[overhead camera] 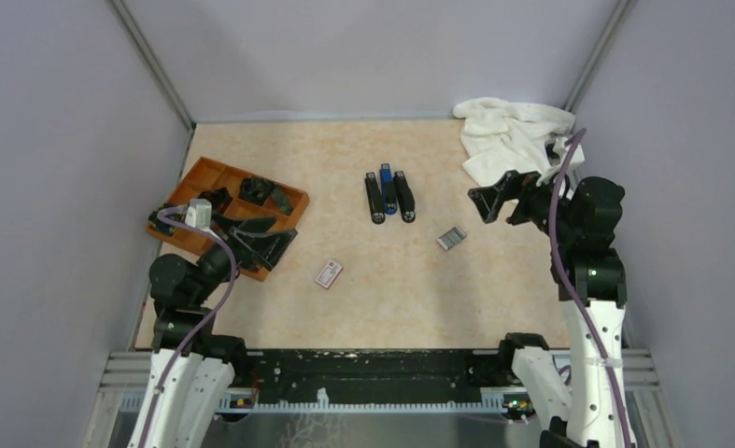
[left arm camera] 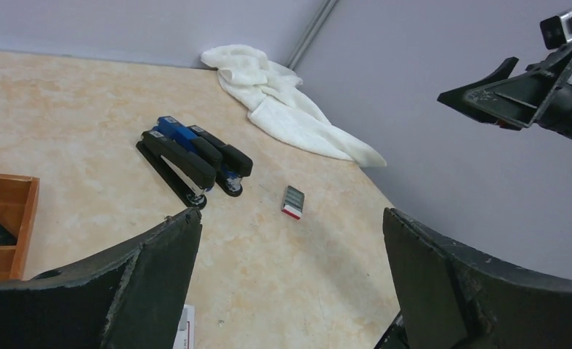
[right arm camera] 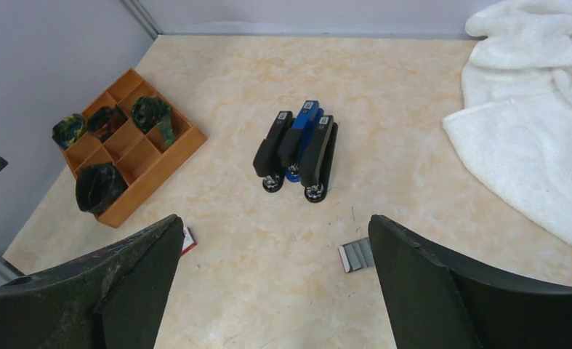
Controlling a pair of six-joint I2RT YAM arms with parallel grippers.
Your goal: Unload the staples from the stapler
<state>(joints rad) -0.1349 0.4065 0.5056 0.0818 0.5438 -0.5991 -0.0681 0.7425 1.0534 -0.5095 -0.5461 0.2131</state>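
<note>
Jaws: left jaws spread wide, holding nothing, over the wooden tray (overhead camera: pixel 216 175) at the left; right jaws spread just as wide and bare, raised at the right beside the white towel (overhead camera: pixel 513 135)
Stapler: the left black stapler (overhead camera: pixel 374 198) and right black stapler (overhead camera: pixel 404 196) look alike and I cannot tell which is meant; they lie mid-surface, flanking and touching the blue stapler (overhead camera: pixel 388 189), well apart from both jaws
Staples: strips show in what looks like a grey ribbed pack of them, near-right of the staplers
Handling: likely stiff, smooth and fairly heavy for its size; hinged, so the top may swing; pinch across the narrow body at mid-length, one arm pinning the base; a strip would be light, thin and easily snapped
Count: three staplers, two black and one blue; one grey ribbed pack (overhead camera: pixel 450 239) near-right of them; one white-and-red box (overhead camera: pixel 328 273) near-left; one towel; one tray
</note>
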